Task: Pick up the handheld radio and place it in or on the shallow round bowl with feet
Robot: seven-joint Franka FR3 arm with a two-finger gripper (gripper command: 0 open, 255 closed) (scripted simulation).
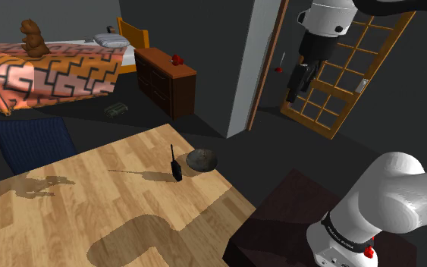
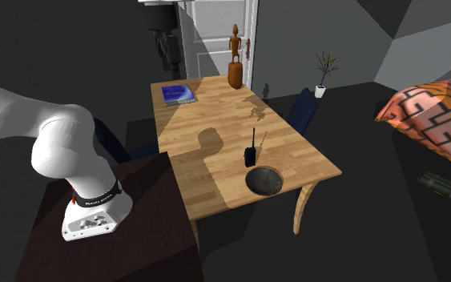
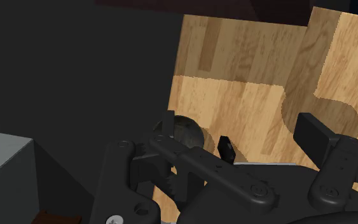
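We hold our gripper (image 3: 238, 127) spread and empty well above the upright handheld radio (image 1: 176, 168), and descending we could topple it or clip the adjacent bowl (image 1: 202, 159).

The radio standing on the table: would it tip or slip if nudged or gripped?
The radio stands upright on a narrow base, so a sideways nudge would probably topple it. Its thin antenna looks likely to bend or slip, so gripping the boxy body seems safer.

A blue book (image 2: 179, 94) and a wooden figure (image 2: 235, 58) are on the table (image 2: 215, 106). A dresser (image 1: 163, 77) stands beside the bed (image 1: 52, 72).
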